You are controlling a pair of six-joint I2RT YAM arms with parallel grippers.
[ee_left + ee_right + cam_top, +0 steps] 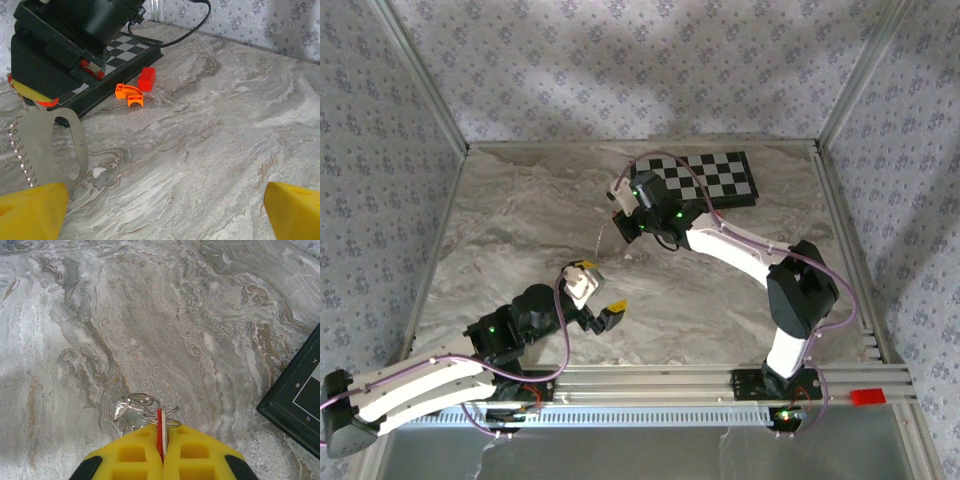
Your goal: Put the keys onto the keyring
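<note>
The left fingers (600, 287) stood wide apart over the marble worktop (210, 130), holding nothing. Just beyond the left fingertip, the keyring (37, 140) hung upright under the right fingers (161, 440), its beaded chain (15, 150) down its left side; whether it touched the worktop I could not tell. The right fingers were pressed together on the key (160, 422) by its red tag, silver rings poking out. Orange pieces (129, 95) lay beside the chessboard (127, 45), further right.
</note>
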